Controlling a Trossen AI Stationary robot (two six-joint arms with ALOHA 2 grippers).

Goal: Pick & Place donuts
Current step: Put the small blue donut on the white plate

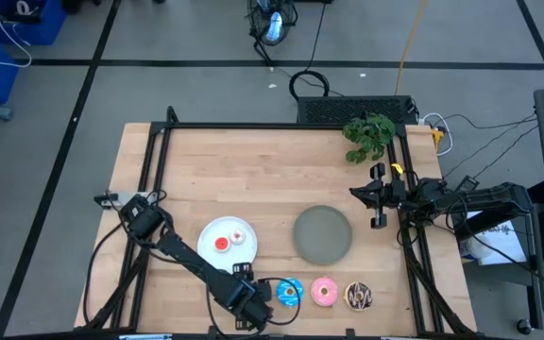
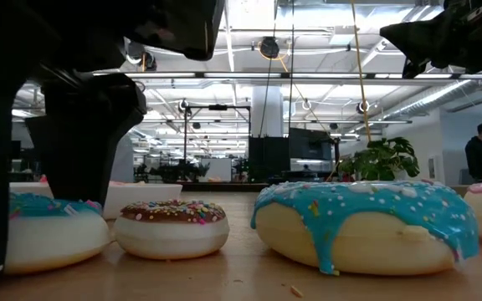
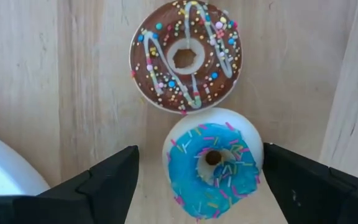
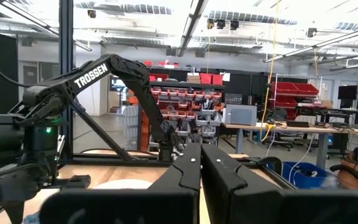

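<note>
In the left wrist view my left gripper (image 3: 201, 160) is open and points down at the table's near edge, its fingers on either side of a small blue sprinkled donut (image 3: 213, 163) that lies flat on the wood. A small brown donut with pale drizzle (image 3: 185, 56) lies just beyond it. The low view shows the same blue donut (image 2: 48, 227) and brown donut (image 2: 171, 227). In the high view the arm hides both. A larger blue donut (image 1: 289, 293), a pink one (image 1: 324, 292) and a dark brown one (image 1: 358, 297) sit in a row. My right gripper (image 1: 378, 194) is shut at the right edge.
The white plate (image 1: 213, 229) holds a red donut (image 1: 222, 244) and a white-pink one (image 1: 238, 236). The grey plate (image 1: 323, 234) lies right of it. A green plant (image 1: 369, 134) stands at the far right corner. Bare wood spreads across the far half.
</note>
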